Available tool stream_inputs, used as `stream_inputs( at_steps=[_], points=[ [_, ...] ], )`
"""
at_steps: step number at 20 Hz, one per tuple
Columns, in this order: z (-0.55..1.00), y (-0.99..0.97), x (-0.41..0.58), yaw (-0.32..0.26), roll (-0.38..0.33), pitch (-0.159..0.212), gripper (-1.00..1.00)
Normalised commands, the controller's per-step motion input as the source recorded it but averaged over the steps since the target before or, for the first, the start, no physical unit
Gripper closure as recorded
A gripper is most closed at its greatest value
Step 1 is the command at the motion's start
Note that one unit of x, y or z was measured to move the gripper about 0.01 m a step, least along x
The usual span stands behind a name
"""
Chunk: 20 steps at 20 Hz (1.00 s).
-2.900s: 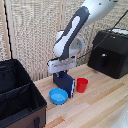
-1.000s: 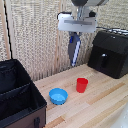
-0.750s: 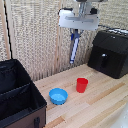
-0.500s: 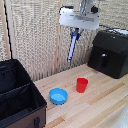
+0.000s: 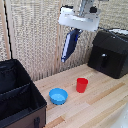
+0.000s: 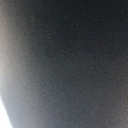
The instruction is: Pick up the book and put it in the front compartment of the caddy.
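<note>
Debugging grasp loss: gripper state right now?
Gripper: closed on the book, which hangs tilted in the air, well above the table.

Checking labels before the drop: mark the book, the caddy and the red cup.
book (image 5: 70, 45), exterior view, middle of its dark cover, hanging tilted.
caddy (image 5: 27, 89), exterior view, top edge of its divider wall.
red cup (image 5: 82, 85), exterior view, its outer side.

The arm's wrist block (image 5: 80, 20) is white and boxy with rounded edges. Above it sit darker grey joint parts. The wrist view shows none of it.
</note>
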Motion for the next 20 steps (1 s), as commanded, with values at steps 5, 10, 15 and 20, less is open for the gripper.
stream_inputs(
  at_steps=[5,10,15,20],
  points=[
    [0.35,0.81,-0.109,-0.042,-0.005,0.002,1.00],
    [0.35,0.84,-0.081,-0.039,-0.017,0.000,1.00],
    [0.28,0.83,-0.001,-0.064,-0.016,0.028,1.00],
    [0.30,0.82,0.000,-0.075,-0.013,0.018,1.00]
  ],
)
